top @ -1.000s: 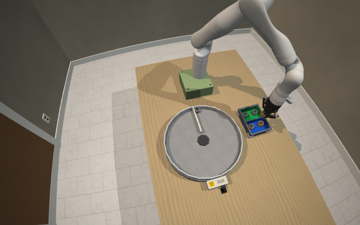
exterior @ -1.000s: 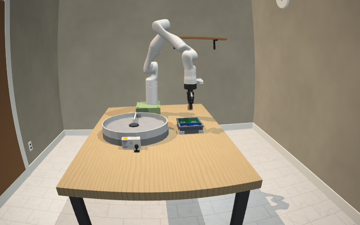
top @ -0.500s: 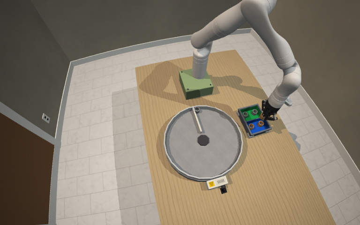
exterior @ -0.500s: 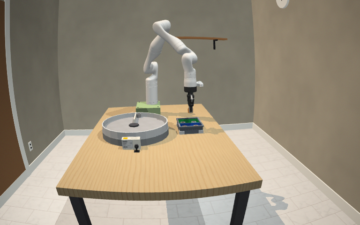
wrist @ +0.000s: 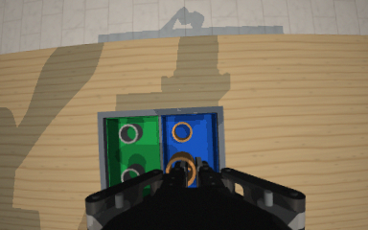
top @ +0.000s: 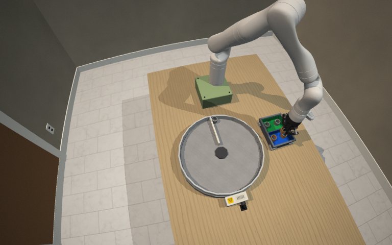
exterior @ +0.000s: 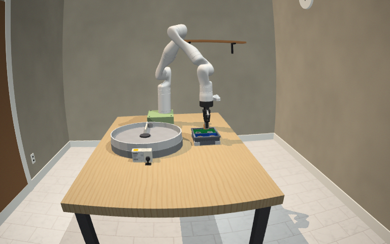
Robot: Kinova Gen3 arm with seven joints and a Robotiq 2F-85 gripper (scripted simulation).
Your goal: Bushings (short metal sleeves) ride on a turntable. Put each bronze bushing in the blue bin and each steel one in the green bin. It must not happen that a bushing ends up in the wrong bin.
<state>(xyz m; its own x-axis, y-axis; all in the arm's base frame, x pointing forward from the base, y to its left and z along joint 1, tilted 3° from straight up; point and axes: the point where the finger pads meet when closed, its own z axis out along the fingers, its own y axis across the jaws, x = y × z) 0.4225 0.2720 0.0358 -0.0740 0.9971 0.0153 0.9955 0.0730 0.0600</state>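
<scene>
My gripper is shut on a bronze bushing and holds it upright just above the blue bin. Two other bronze bushings lie in the blue bin. The held bushing hides part of that bin's floor in the wrist view. The green bin adjoins it and holds two steel bushings. One steel bushing rides at the far rim of the turntable.
A pale bar runs from the turntable's rim toward its dark hub. The arm's green base block stands behind the turntable. A control box sits at its front. The double bin lies near the table's right edge.
</scene>
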